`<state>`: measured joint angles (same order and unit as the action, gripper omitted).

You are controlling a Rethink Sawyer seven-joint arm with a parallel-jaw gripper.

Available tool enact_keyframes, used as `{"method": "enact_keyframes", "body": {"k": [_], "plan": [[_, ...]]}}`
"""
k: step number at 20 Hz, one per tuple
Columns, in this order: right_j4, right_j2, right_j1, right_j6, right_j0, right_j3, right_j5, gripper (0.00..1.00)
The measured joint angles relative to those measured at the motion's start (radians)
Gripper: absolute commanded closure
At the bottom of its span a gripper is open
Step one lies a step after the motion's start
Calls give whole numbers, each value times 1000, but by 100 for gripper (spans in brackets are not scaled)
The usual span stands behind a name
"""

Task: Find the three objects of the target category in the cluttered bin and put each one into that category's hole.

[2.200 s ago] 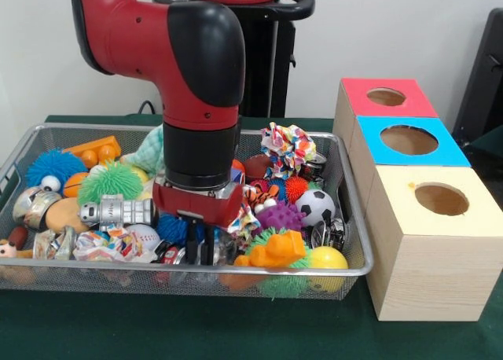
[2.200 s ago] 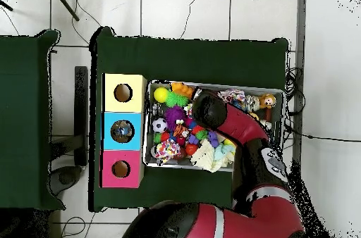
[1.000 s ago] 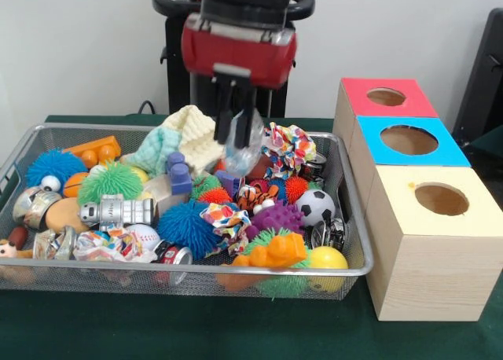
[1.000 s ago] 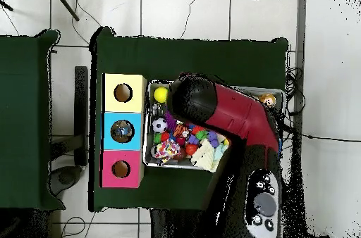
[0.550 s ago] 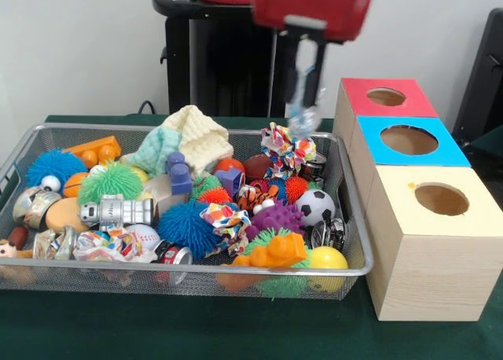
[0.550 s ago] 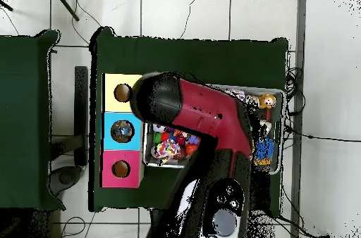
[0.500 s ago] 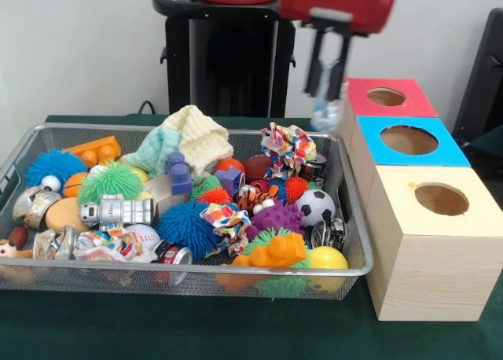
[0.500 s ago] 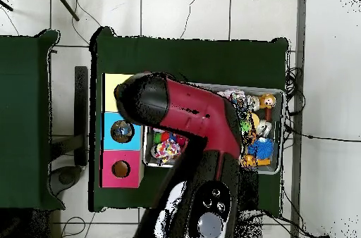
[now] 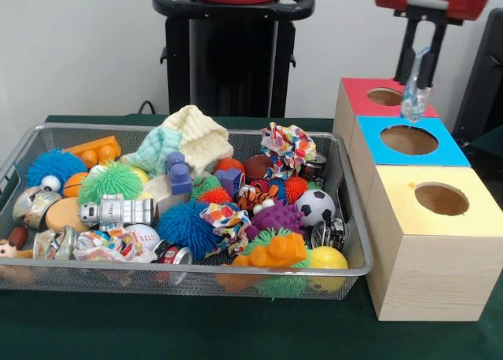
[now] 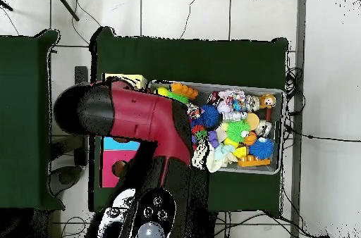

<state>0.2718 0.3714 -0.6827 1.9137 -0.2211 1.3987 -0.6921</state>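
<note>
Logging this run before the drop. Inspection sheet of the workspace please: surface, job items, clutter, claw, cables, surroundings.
Surface: table with dark green cloth; wire mesh bin beside a row of three boxes.
Job's things: clear crinkled plastic piece hanging in the claw, above the boundary of the red-topped box and the blue-topped box; yellow-topped box is nearest the camera. Each has a round hole.
Clutter: bin packed with spiky balls, soccer ball, orange duck-like toy, knitted cloth, cans.
Claw: claw shut on the plastic piece.
Cables: several on the tiled floor beside the table.
Surroundings: black pedestal, white wall, second green table.
</note>
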Motion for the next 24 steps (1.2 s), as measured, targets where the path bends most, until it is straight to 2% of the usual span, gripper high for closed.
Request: {"method": "enact_keyframes", "body": {"k": [5,16,24], "plan": [[0,2,23,22,-21,0,0,100],[0,17,96,22,-8,-1,0,100],[0,18,112,22,-8,-1,0,100]]}}
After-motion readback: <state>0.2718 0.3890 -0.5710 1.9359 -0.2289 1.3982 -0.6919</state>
